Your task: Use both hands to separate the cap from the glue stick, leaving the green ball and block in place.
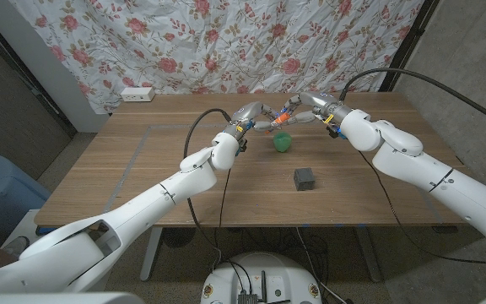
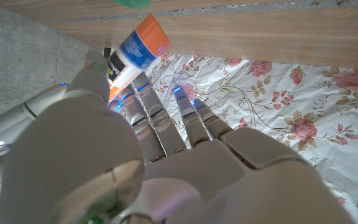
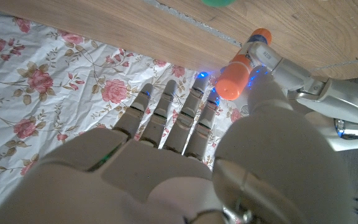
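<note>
Both hands: the left hand (image 1: pixel 250 116) and the right hand (image 1: pixel 304 106) met above the far middle of the table (image 1: pixel 142 169), fingertips toward each other.
Progress: the glue stick (image 2: pixel 133 55) was lifted and held between the hands; I judged the cap not yet off, so the pull-apart was left to do.
Left fingers: closed around the stick's white-and-blue body, thumb on one side.
Right fingers: thumb pressing at the orange cap (image 3: pixel 234 76); the others reached straight out, so whether they gripped it I could not tell.
Glue stick look: small cylinder, blue label, orange at both ends.
Green ball (image 1: pixel 283 142): on the table just below the hands, untouched.
Block (image 1: pixel 304 178): dark cube nearer the front edge, well apart from the hands.
</note>
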You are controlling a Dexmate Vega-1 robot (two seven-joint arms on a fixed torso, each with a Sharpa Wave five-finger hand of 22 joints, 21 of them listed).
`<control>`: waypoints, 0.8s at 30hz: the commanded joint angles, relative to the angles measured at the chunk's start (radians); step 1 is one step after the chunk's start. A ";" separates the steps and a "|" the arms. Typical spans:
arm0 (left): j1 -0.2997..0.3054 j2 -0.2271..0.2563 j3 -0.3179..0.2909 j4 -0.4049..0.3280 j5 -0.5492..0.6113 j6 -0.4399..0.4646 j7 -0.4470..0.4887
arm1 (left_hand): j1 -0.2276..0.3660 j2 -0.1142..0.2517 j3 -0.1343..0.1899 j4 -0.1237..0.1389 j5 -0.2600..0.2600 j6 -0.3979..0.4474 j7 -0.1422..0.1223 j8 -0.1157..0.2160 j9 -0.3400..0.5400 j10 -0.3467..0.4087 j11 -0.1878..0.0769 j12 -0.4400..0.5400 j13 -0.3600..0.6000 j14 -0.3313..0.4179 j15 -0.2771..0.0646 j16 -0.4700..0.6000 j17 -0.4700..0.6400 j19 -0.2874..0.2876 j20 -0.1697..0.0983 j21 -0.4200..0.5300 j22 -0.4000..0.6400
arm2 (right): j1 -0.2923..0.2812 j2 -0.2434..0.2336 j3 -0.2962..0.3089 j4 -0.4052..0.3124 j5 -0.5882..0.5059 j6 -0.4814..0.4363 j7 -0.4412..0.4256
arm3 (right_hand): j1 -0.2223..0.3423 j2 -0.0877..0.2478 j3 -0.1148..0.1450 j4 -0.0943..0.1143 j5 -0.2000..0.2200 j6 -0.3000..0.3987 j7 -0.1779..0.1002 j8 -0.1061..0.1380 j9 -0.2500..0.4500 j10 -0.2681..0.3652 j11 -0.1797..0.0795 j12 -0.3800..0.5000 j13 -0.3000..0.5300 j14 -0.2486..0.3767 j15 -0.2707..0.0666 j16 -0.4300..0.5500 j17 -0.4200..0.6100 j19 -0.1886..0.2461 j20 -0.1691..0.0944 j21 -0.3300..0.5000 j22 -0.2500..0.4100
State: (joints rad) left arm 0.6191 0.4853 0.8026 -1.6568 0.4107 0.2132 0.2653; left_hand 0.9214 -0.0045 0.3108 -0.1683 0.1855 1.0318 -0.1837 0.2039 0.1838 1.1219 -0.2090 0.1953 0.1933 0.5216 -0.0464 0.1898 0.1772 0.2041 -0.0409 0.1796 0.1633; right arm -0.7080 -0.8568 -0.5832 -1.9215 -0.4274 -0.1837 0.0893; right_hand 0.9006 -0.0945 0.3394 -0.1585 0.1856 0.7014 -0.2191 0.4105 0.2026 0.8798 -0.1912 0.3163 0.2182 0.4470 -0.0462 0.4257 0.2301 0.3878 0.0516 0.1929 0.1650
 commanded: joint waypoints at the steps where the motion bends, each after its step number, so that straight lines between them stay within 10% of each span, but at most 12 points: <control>1: -0.007 -0.004 0.001 0.014 -0.002 -0.009 0.000 | 0.015 0.022 0.001 0.004 0.005 0.082 -0.012 0.007 0.005 0.031 -0.017 0.005 0.003 0.002 -0.149 0.002 -0.001 -0.005 -0.011 0.005 0.003 | 0.005 0.010 -0.003 0.023 0.013 0.018 -0.024 | 0.019 -0.001 -0.004 -0.002 0.010 0.025 -0.001 0.014 0.007 0.026 -0.003 -0.003 -0.002 0.017 -0.129 0.010 0.004 0.006 -0.009 -0.002 0.002; 24: -0.013 -0.005 0.005 0.024 -0.007 -0.018 -0.008 | 0.015 0.025 -0.001 0.005 0.005 0.081 -0.011 0.004 0.006 0.031 -0.017 0.004 0.003 0.003 -0.149 0.002 -0.001 -0.006 -0.011 0.005 0.003 | 0.012 0.018 -0.009 0.044 0.017 0.039 -0.043 | 0.066 0.029 -0.005 -0.003 0.007 0.095 -0.002 0.045 0.015 0.096 -0.023 -0.011 0.005 0.051 -0.149 0.044 0.008 0.018 -0.020 -0.003 0.002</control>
State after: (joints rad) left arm 0.6099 0.4823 0.8046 -1.6389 0.4050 0.2018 0.2599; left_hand 0.9213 -0.0045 0.3076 -0.1660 0.1844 1.0443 -0.1711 0.2040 0.1839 1.1397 -0.2056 0.1974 0.1931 0.5216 -0.0464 0.1898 0.1772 0.2041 -0.0410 0.1796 0.1632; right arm -0.6968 -0.8401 -0.5904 -1.8834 -0.4128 -0.1526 0.0529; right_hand 0.9453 -0.0656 0.3395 -0.1586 0.1931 0.7810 -0.2221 0.4444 0.2118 0.9610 -0.2126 0.3056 0.2160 0.4865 -0.0500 0.4614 0.2350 0.4019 0.0374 0.1929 0.1650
